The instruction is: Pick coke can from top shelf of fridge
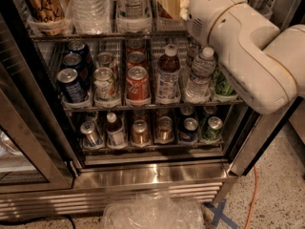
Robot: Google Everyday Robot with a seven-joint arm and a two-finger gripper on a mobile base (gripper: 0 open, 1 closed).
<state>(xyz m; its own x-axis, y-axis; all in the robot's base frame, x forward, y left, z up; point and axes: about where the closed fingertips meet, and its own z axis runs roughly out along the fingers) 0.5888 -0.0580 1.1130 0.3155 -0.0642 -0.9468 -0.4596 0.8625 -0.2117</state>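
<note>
**Drop to the can row, then go in straight**

The end effector sits at the tip of the white arm, high in the view and level with the bottle row. Whether it is open or closed cannot be told. The coke can stands lower and to the left, at the front of its clear tray in the middle of the three rows in view. More red cans stand behind it. A silver can is just beside it on one side and a brown bottle on the other.

My judgement: bring the end effector below the upper rail, line it up on the can's lane and enter straight. Take the can around mid-body and lift it over the tray lip before drawing out of the fridge, so neither neighbour tips.
</note>
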